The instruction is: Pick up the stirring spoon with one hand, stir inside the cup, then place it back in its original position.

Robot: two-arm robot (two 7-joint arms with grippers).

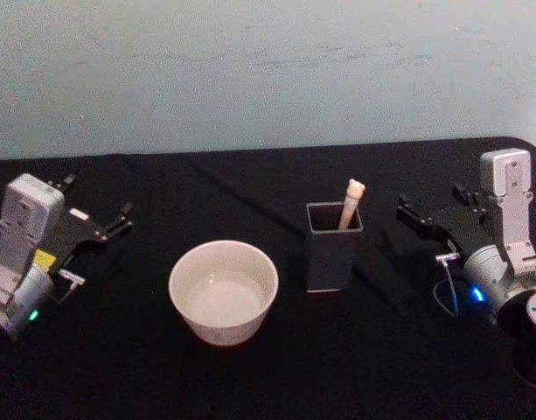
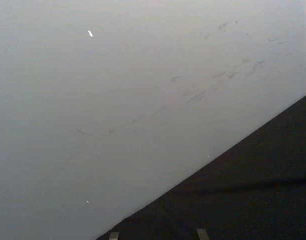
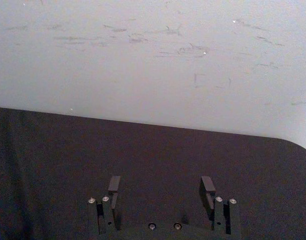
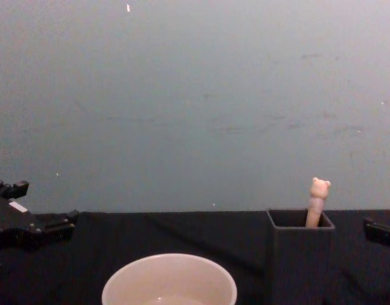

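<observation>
The stirring spoon [image 1: 350,203] stands upright in a dark grey square holder [image 1: 334,254], with its peach handle and bear head [image 4: 319,188] poking out above the rim and its bowl hidden inside. The cream-white cup [image 1: 223,291] sits on the black table just left of the holder, and it also appears in the chest view as the cup [image 4: 169,279]. My left gripper [image 1: 97,199] rests open at the table's left side, well away from the cup. My right gripper [image 1: 434,203] is open at the right, a short distance from the holder; its fingers [image 3: 114,187] stand wide apart with nothing between them.
A black cloth covers the table [image 1: 268,376], whose far edge meets a pale wall [image 1: 268,70]. The holder [image 4: 299,260] stands between the cup and my right arm. Open table lies in front of the cup and holder.
</observation>
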